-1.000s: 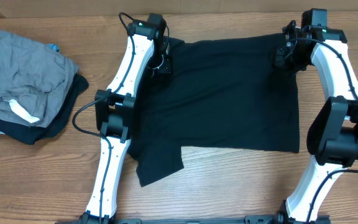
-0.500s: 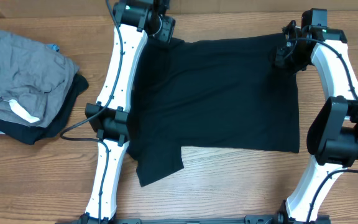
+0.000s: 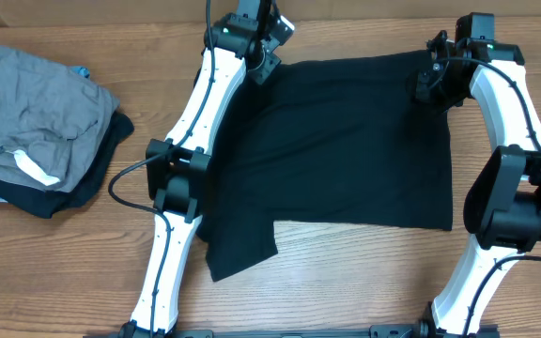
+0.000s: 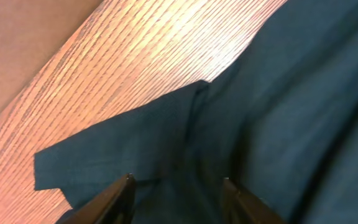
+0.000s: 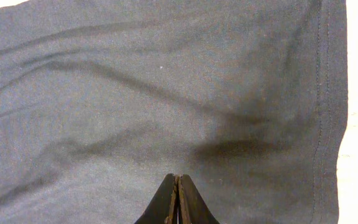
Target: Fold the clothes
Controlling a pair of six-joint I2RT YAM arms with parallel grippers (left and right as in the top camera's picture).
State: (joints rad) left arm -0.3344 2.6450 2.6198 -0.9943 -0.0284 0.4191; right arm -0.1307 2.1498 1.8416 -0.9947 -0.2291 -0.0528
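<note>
**Left gripper lets go and moves to the sleeve**

The black T-shirt (image 3: 346,141) lies flat and spread out on the table (image 3: 346,282), between the two arms.

A moment ago the left gripper (image 4: 178,182) was squeezed tight and sat low on the shirt's left side. Now it has moved up to the shirt's far-left corner. Its two fingers have come apart. They stand part way open, with a gap between them, and I see no cloth held in that gap. Right under it, the shirt's far-left sleeve (image 4: 117,155) lies flat and sticks out onto the wood.

The right gripper (image 5: 176,180) has not moved. It sits over the shirt's far-right corner with its fingers pressed together. I cannot tell if it has pinched a bit of cloth.

The shirt itself looks the same as before. No edge has been turned over. The other sleeve (image 3: 238,249) pokes out at the shirt's near-left corner.

So I think the folding has hardly started. The left gripper looks ready to grab the far sleeve, maybe to tuck it in over the shirt.

A pile of grey clothes (image 3: 36,103) sits well off to the shirt's left, and nothing touches it.
</note>
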